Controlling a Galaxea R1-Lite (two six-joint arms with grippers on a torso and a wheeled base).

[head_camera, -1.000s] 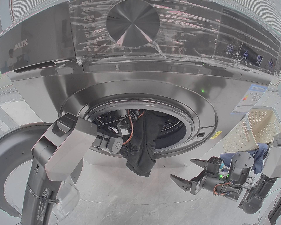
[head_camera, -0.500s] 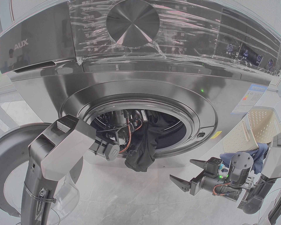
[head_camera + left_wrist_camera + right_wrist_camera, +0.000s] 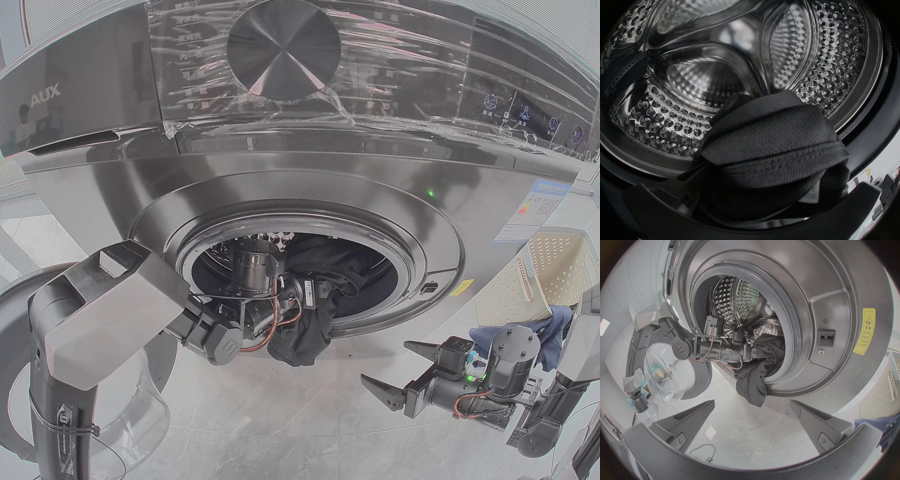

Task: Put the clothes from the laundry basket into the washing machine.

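We count one washing machine (image 3: 375, 187). It has one round dial (image 3: 284, 47) on its panel, one perforated drum (image 3: 693, 72) and one glass door (image 3: 667, 371). Garments come to two: one black garment (image 3: 309, 331) and one blue garment (image 3: 550, 337). We see one laundry basket (image 3: 556, 262), cream and perforated. Stickers on the machine's front number two: one yellow warning sticker (image 3: 864, 331) and one white-and-blue label (image 3: 539, 209). We find one small green light (image 3: 430, 193) and one latch slot (image 3: 429, 288) on the front. Grippers are two, the left gripper (image 3: 756, 353) and the right gripper (image 3: 387, 361), each with one pair of jaws.
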